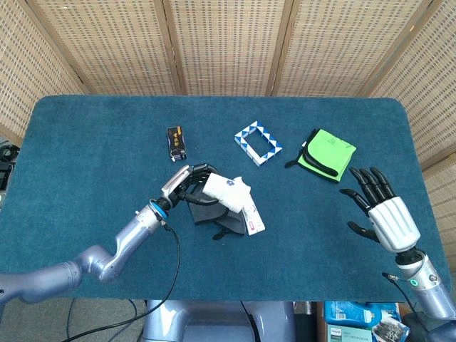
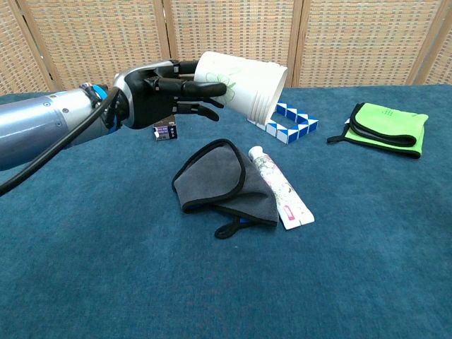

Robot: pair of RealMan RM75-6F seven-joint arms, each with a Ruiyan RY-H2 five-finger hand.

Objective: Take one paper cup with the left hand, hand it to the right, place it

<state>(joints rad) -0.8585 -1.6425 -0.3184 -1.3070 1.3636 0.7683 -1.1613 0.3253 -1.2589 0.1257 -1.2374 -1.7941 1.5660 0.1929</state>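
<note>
At the lower left of the head view, the left arm is smooth silver-blue metal with a blue wrist ring and a loose black cable; the left hand (image 1: 187,182) has black fingers and a silver ribbed back. At lower right, the right hand (image 1: 377,211) looks alike.

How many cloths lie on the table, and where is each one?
2. The gray cloth lies near the table's middle, beside the toothpaste tube, below the paper cup that the left hand holds. The green cloth lies at the far right. None seems hidden.
</note>
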